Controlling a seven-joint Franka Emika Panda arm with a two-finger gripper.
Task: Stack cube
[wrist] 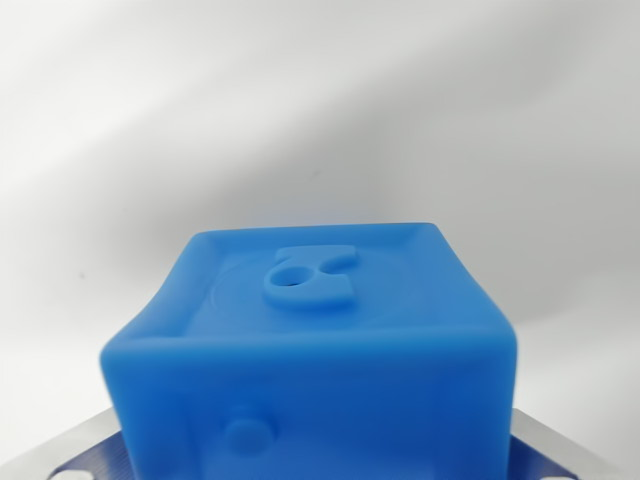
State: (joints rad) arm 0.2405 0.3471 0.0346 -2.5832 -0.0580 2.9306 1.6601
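A blue cube [320,340], with a raised figure on its top face, is shown gripped between the metal fingers [560,450] of the gripper [320,455] above a pale surface [320,100].

Only one view: wrist cam, very close to the blue cube [315,350], looking slightly down onto its top face and near side. Cube fills lower centre of frame. Metal gripper parts [555,450] poke out behind cube's lower corners, wrist view's left and right. Beyond cube, blurred white background.
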